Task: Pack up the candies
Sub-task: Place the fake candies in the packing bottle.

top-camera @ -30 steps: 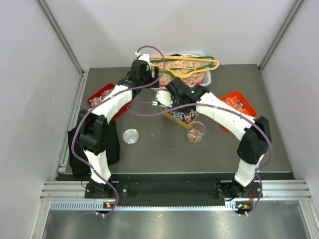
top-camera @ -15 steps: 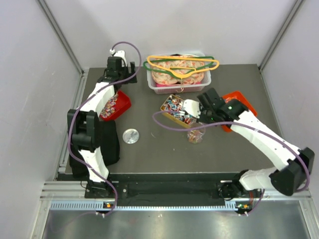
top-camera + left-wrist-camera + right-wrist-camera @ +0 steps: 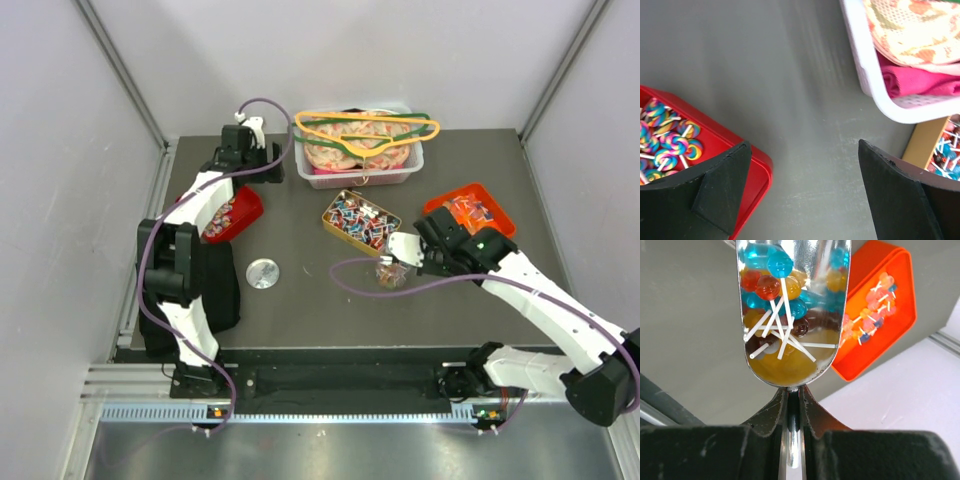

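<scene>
The table is carrying the containers. Behind the gold tin, a white basket is holding cloth and hangers (they are hiding its far rim). A red tray is sitting left of the tin and an orange tray right of it, both cut off in the wrist views. The left gripper is hanging wide apart and empty, left of the tin and further back. The right gripper is clamping a metal scoop by its handle at the tin's front right. The candies are heaping in the scoop, tin and trays. A clear cup, its contents unreadable, is standing just before the tin.
</scene>
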You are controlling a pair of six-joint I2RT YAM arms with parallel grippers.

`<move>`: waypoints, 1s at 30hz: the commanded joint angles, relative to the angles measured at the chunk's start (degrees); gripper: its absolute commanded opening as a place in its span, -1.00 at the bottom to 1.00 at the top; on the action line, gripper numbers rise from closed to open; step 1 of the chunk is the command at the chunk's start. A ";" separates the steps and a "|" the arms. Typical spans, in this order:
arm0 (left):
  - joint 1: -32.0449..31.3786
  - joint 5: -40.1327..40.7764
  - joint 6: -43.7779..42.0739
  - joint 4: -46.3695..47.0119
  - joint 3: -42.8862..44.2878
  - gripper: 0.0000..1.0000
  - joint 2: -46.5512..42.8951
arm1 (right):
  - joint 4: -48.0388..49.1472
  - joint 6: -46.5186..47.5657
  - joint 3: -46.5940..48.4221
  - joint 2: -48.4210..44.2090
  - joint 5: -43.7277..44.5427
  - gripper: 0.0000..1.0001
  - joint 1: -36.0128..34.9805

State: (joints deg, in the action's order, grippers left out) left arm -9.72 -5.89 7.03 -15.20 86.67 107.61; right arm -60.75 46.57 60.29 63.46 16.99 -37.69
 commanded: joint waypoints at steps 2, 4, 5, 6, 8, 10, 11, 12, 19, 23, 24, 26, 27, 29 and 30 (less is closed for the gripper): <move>-1.09 -2.72 -1.23 0.70 -0.80 0.83 -3.73 | 2.22 2.12 2.55 2.10 5.41 -1.00 0.43; -1.10 -3.16 -1.05 0.70 -0.89 0.83 -3.64 | 2.48 2.91 2.55 3.24 6.38 -1.00 0.16; -1.10 -3.25 -1.05 0.70 -0.89 0.83 -3.64 | 2.57 3.18 2.38 3.42 7.52 -1.00 -0.19; -1.10 -3.42 -0.96 0.79 -0.98 0.83 -3.64 | 2.65 3.35 2.20 3.60 7.96 -1.00 -0.36; -1.18 -3.95 -0.96 0.70 -1.15 0.83 -3.81 | 2.31 3.36 2.46 4.21 8.58 -1.00 -0.98; -1.18 -4.39 -0.96 1.14 -1.51 0.83 -4.08 | 1.95 3.18 3.25 5.18 9.28 -1.00 -1.42; -1.18 -4.48 -0.88 1.31 -1.94 0.83 -4.16 | 1.69 3.27 3.60 5.88 9.72 -1.00 -1.59; -1.18 -4.65 -0.87 1.40 -2.12 0.83 -4.25 | 1.69 3.35 3.87 6.15 9.90 -1.00 -1.68; -1.27 -4.83 -0.87 2.28 -3.97 0.83 -4.78 | 0.37 4.85 5.27 8.78 13.59 -1.00 -5.02; -1.27 -5.01 -1.05 2.81 -4.67 0.83 -5.31 | 0.11 5.81 5.01 9.40 15.79 -1.00 -6.16; -1.27 -5.01 -1.05 2.81 -4.67 0.83 -5.39 | 0.19 6.08 4.75 9.66 16.22 -1.00 -6.34; -1.27 -5.10 -0.96 2.81 -4.67 0.83 -5.48 | 0.46 6.69 4.31 9.58 16.84 -1.00 -6.43; -1.27 -5.27 -0.88 2.90 -4.67 0.83 -5.57 | 0.55 6.70 4.31 9.75 16.93 -1.00 -6.52; -1.27 -5.36 -0.79 2.98 -4.67 0.83 -5.66 | 0.37 6.70 4.22 9.93 17.46 -1.00 -6.78; -1.27 -5.45 -0.87 3.07 -4.67 0.83 -5.66 | 0.37 6.78 4.22 10.01 17.55 -1.00 -6.87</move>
State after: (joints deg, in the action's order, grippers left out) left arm -10.87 -10.26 6.66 -14.94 82.35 105.62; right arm -60.93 52.51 62.81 73.41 31.68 -43.53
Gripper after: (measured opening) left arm 0.918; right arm 0.080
